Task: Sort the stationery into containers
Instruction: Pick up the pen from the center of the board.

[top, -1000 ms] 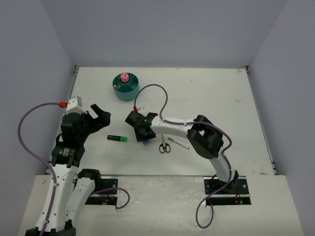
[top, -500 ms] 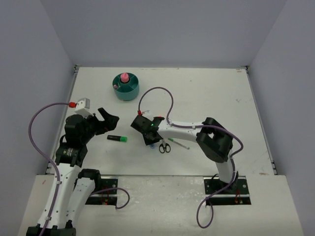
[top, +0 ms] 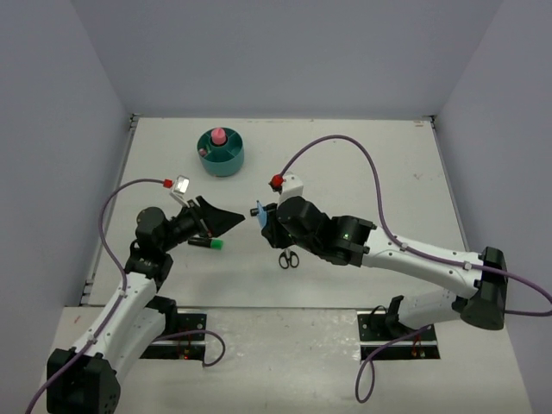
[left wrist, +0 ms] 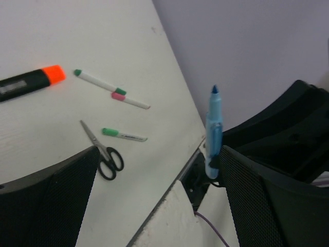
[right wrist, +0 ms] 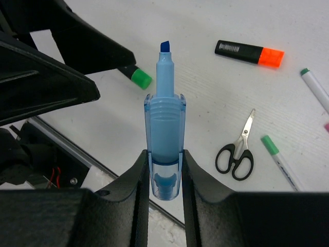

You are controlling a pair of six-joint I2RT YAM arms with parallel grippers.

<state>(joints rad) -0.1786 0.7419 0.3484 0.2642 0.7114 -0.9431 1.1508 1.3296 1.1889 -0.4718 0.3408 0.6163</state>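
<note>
**Blue marker [right wrist: 164,128], chisel tip exposed: held off the desk [top: 362,172] in the right end effector [right wrist: 164,160].**

The item is judged light, rigid and smooth-walled, so somewhat slippery. It is best taken across the barrel at mid-length, clear of the inked tip. It is clamped near its base between the narrowly set fingers of the right end effector, and is carried above the near middle of the desk, between the two arms. The left end effector [top: 220,220] is spread to its full width and holds nothing. It is turned toward the marker, close beside it but apart. The teal organiser [top: 226,164] stands well apart at the far left, with a pink tube [top: 219,136] in it. Scissors [top: 288,259] and a green-capped highlighter [top: 205,243] lie on the desk below.
</note>
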